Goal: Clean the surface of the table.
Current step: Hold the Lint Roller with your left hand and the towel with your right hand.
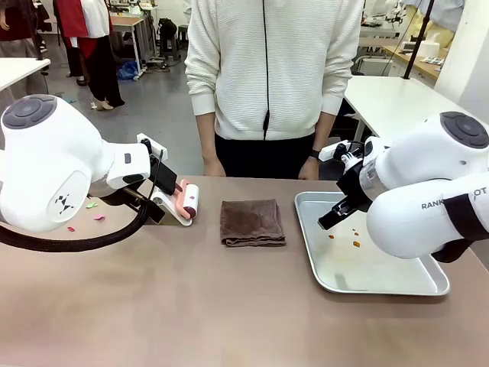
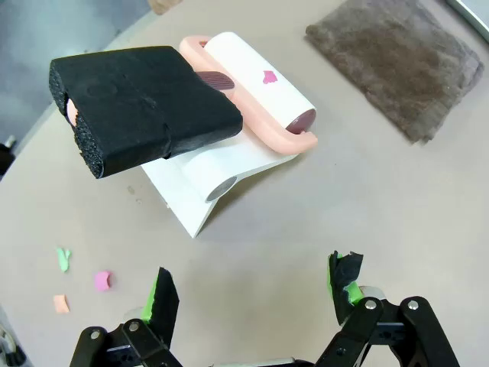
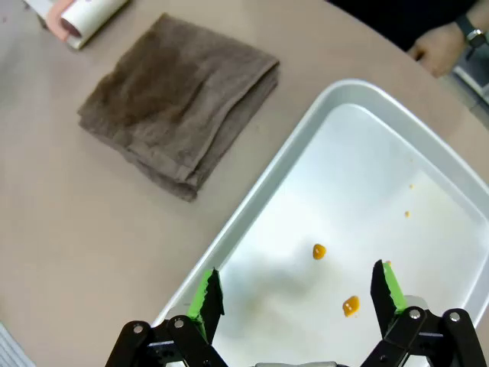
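The tan table carries small coloured paper scraps at its left side. A lint roller with a pink frame and a black foam handle rests on a white stand; one pink scrap sticks to the roll. My left gripper hovers open a short way from the stand, holding nothing. A folded brown towel lies at the middle. Over the near left part of the silver tray, my right gripper is open and empty above orange crumbs.
A person in a white striped top stands at the far edge, hands resting by the table rim. The tray takes up the right side. The lint roller stands left of the towel. Bare tabletop stretches along the near edge.
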`<state>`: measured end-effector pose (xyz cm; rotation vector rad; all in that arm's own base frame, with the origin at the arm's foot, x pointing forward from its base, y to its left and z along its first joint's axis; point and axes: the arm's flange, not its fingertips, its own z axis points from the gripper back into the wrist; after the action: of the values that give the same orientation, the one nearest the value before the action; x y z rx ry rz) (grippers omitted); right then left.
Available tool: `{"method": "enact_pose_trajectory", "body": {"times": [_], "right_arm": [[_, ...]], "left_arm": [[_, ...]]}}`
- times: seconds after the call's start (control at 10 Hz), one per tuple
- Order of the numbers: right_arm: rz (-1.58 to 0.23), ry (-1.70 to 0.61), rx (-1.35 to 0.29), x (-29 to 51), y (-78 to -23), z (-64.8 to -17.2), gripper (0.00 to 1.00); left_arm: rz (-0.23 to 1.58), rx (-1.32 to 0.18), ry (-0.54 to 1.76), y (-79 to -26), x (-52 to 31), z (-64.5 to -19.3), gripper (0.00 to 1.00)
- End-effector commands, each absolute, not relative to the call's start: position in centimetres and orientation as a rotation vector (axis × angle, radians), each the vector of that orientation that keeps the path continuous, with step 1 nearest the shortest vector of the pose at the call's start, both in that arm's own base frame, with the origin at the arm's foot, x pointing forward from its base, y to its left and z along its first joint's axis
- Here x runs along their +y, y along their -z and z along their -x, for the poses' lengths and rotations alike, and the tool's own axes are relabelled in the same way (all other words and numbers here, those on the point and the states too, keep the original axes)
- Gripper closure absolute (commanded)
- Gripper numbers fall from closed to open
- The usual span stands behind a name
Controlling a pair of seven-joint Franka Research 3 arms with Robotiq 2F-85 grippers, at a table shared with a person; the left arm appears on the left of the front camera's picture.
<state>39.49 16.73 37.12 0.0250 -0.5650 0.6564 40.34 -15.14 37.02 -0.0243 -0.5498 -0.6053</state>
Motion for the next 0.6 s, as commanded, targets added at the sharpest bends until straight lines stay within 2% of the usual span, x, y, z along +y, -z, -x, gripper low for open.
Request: {"method": "enact_pose_trajectory", "body": {"times": [0.0,0.3,0.5], "right_arm": [[-0.025,-0.656,-0.565,16.7,-37.1,-39.5,0.0],[-0.025,-0.656,-0.565,16.7,-37.1,-39.5,0.0],[-0.114,-0.536,-0.439,16.0,-39.0,-38.4,0.0]], "left_arm": [[0.024,-0.55,0.606,-37.0,-15.1,-40.3,0.0],[0.024,-0.55,0.605,-37.0,-15.1,-40.3,0.0],[0.08,-0.409,0.599,-39.7,-16.9,-38.6,0.0]]}}
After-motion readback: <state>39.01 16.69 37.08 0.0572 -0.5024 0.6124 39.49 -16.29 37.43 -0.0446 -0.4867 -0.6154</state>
